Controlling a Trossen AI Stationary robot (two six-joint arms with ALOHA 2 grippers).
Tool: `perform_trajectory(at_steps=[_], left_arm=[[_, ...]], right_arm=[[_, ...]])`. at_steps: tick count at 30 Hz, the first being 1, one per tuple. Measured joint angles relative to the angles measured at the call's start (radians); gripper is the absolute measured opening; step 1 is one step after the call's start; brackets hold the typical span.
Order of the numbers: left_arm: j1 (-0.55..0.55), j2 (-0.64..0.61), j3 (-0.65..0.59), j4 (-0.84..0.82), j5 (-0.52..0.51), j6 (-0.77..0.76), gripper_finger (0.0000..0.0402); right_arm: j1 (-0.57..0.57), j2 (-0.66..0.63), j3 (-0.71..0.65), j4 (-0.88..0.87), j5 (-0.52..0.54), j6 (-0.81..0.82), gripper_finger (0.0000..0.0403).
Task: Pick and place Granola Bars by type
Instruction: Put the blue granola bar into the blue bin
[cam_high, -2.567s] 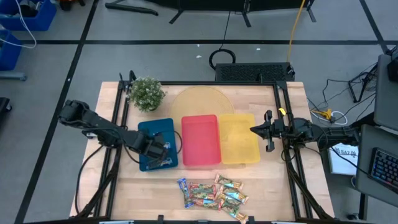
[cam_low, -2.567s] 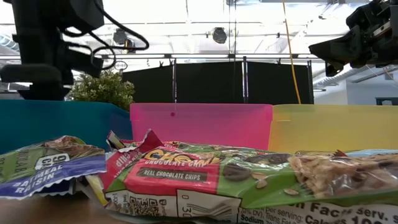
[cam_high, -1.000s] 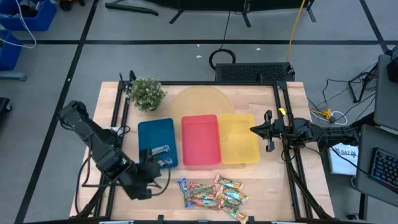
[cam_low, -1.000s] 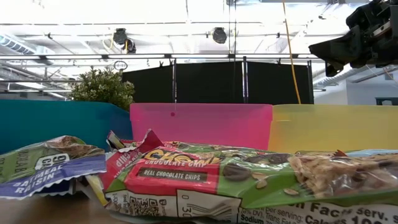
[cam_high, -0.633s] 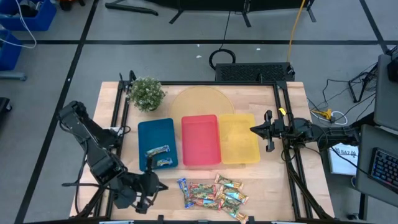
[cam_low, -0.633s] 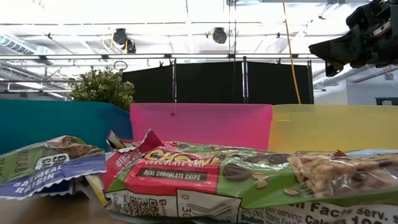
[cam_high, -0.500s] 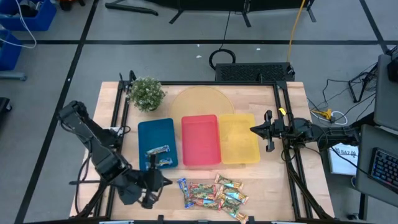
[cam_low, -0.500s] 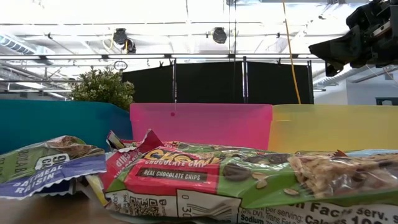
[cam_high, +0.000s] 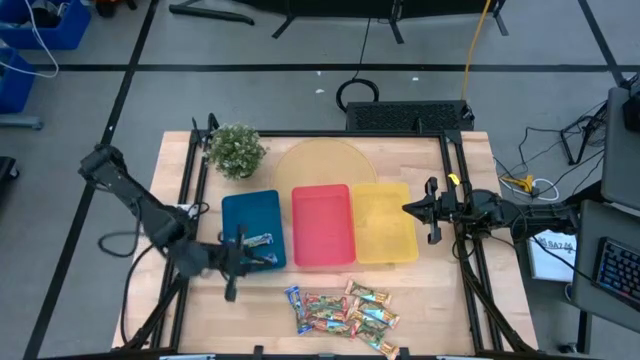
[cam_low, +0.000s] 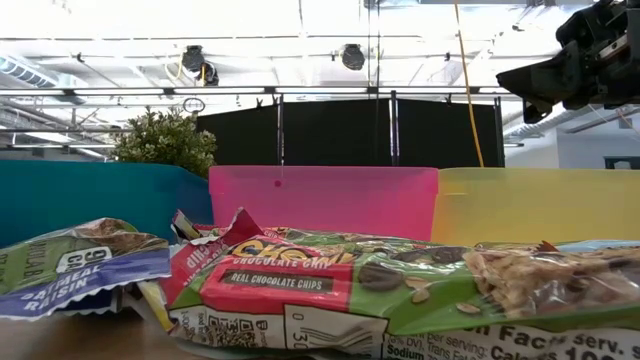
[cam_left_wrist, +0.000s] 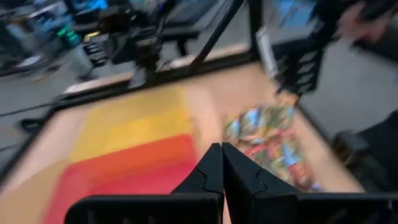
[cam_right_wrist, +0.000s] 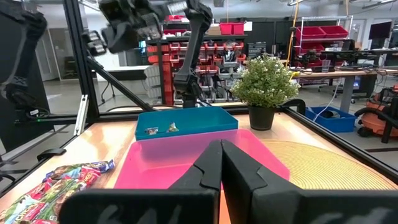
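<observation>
Several wrapped granola bars (cam_high: 342, 309) lie in a pile on the table near its near edge, in front of the red tray; they also show in the low view (cam_low: 300, 280). Two bars (cam_high: 258, 250) lie in the blue tray (cam_high: 240, 208). My left gripper (cam_high: 243, 264) is shut and empty at the blue tray's near left corner, pointing toward the table's right; its fingers show in the left wrist view (cam_left_wrist: 221, 152). My right gripper (cam_high: 408, 210) waits, shut and empty, above the yellow tray's right edge; it also shows in the right wrist view (cam_right_wrist: 221, 146).
The blue tray, the red tray (cam_high: 322, 225) and the yellow tray (cam_high: 385, 222) stand side by side mid-table. A potted plant (cam_high: 235, 150) stands at the far left, and a round wooden board (cam_high: 320, 165) lies behind the trays. Bare table lies right of the pile.
My left gripper has swung down by the table's near left corner, then gone back toward the far edge to the blue tray's near left corner, turning as it went. The bars and my right arm have kept still.
</observation>
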Motion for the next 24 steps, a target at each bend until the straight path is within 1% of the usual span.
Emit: perform_trajectory(at_steps=[2, 4, 5, 7, 11, 14, 18, 21, 24], left_arm=[[0.024, -0.041, -0.125, 0.2, 0.07, 0.017, 0.0004], [0.037, -0.066, -0.221, 0.383, 0.108, 0.043, 0.0003], [0.038, -0.071, -0.258, 0.455, 0.113, 0.059, 0.0003], [0.038, -0.069, -0.31, 0.535, 0.111, 0.084, 0.0004], [0.037, -0.07, -0.365, 0.557, 0.1, 0.175, 0.0003], [0.038, -0.075, -0.412, 0.53, 0.045, 0.221, 0.0003], [0.053, -0.127, -0.453, 0.549, 0.037, 0.203, 0.0002], [0.052, -0.16, -0.472, 0.549, 0.039, 0.195, 0.0002], [0.052, -0.181, -0.479, 0.554, 0.039, 0.185, 0.0002]], right_arm=[[0.0, 0.0, 0.0, 0.0, 0.0, 0.0, 0.0], [0.0, 0.0, 0.0, 0.001, 0.0, -0.003, 0.0], [0.0, 0.0, 0.0, 0.001, 0.0, -0.003, 0.0], [0.0, 0.0, 0.0, 0.002, 0.0, -0.002, 0.0], [0.0, 0.0, 0.0, 0.003, 0.0, 0.012, 0.0], [0.0, 0.0, 0.0, 0.003, 0.0, 0.079, 0.0], [0.0, 0.0, 0.0, 0.003, 0.0, 0.132, 0.0], [0.0, 0.004, 0.0, -0.007, 0.0, 0.201, 0.0], [0.0, 0.014, 0.0, -0.009, -0.002, 0.221, 0.0]])
